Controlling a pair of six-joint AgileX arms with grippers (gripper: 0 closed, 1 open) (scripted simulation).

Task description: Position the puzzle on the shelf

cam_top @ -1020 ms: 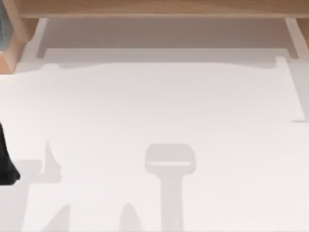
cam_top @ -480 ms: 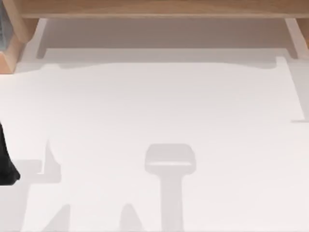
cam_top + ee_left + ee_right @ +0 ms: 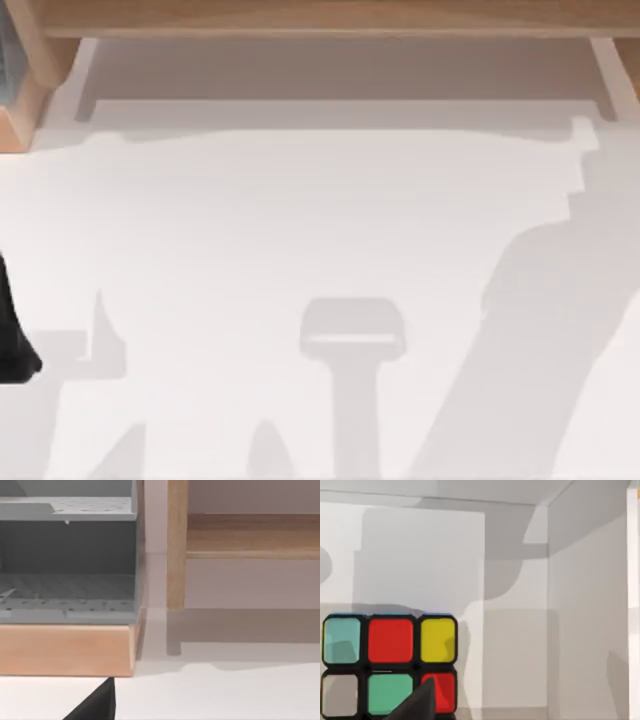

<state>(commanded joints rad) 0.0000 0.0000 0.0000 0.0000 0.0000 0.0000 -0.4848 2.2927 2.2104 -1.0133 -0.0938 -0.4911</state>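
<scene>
The puzzle (image 3: 390, 662) sits close in the right wrist view, a black-gridded cube with pale blue, red, yellow, white and green stickers, resting on a white surface. A dark part of my right gripper (image 3: 420, 705) overlaps its lower edge. The shelf (image 3: 320, 18) is a long light-brown board along the table's far edge, with a wooden post (image 3: 30, 60) at its left end. The left wrist view has the same board (image 3: 250, 535) and post (image 3: 176, 545). My left arm (image 3: 12, 340) is parked at the table's left edge, and a dark tip of the left gripper (image 3: 97, 705) shows.
A grey perforated rack (image 3: 67, 555) on a light wooden base (image 3: 65, 650) stands just left of the shelf's post. White walls (image 3: 590, 605) rise behind the cube. A broad arm shadow (image 3: 530, 340) lies across the table's right side.
A large shadow has spread over the right side of the table in the top view. The left arm has not moved.
</scene>
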